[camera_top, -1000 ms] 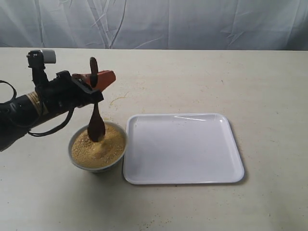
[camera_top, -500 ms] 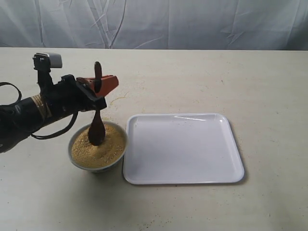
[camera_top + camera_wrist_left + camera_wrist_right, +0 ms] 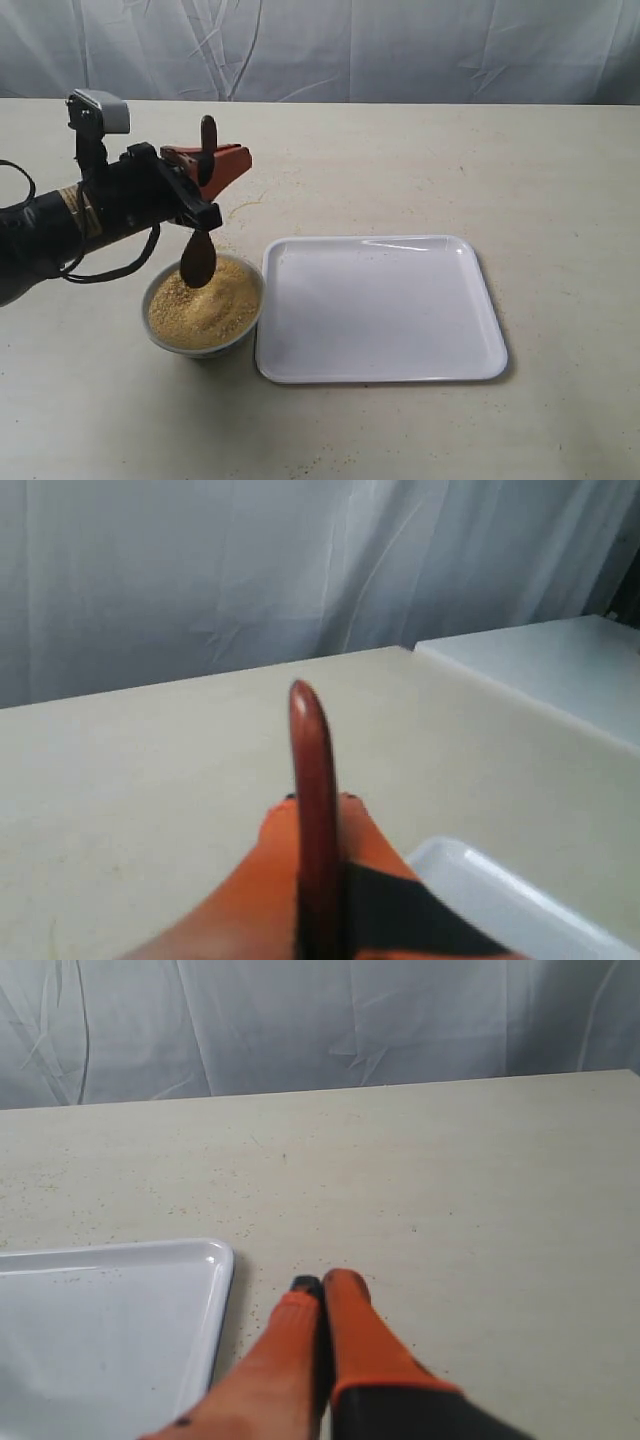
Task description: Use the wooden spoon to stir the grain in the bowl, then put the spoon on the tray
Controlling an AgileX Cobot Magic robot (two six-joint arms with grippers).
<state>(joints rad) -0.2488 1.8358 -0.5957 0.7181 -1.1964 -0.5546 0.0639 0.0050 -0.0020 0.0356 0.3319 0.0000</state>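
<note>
While left fingers (image 3: 230, 160) pinch wooden spoon (image 3: 198, 260), upright over grain (image 3: 210, 308)

Occlusions and crops:
Exterior view: left claw (image 3: 232, 163) covers the mid-handle of the wooden spoon (image 3: 198, 258). Can't tell if the spoon tip clears the grain (image 3: 205, 312). Bowl (image 3: 222, 345) pattern is too small to read. Left arm (image 3: 40, 235) runs off frame at 9 o'clock. Left wrist view: claw blurred, lower handle cropped, only a corner of the tray (image 3: 500, 900) in frame. Right wrist view: right claw (image 3: 325, 1287) base and most of the tray cropped.
</note>
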